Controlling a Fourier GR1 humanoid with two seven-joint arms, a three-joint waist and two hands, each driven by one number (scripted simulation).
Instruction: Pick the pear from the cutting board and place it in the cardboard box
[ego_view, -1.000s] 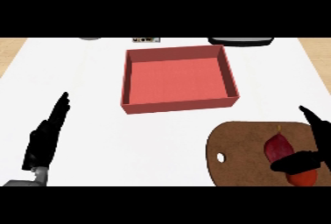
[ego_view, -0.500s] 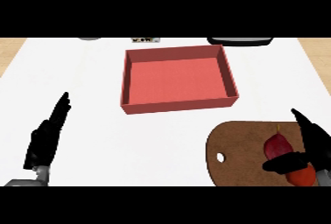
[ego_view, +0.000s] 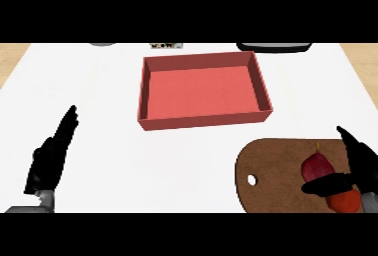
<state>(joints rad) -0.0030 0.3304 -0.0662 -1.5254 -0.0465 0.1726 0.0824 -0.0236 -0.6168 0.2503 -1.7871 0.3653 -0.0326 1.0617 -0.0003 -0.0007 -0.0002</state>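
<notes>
The pear (ego_view: 317, 167) lies on the cutting board (ego_view: 277, 172), a dark red fruit with its thin stem pointing away from the robot, resting toward the board's right side. Just below it on the board sits an orange-red patch (ego_view: 344, 201); what that is cannot be told, since the hand partly covers it.

The right hand (ego_view: 357, 172) is at the pear — its fingers run along the pear's right flank and its thumb reaches across just beneath the fruit, so the pear sits in the gap between them. The hand is still open beside the pear, which rests on the board, not lifted.

The cardboard box (ego_view: 203, 120), reddish with an open top, stands on the white desk (ego_view: 111, 150) beyond the board and to its left, well apart from the pear; nothing shows inside it.

The left hand (ego_view: 53, 160) rests far to the left of the board — fingers straight, pressed together, pointing up.
</notes>
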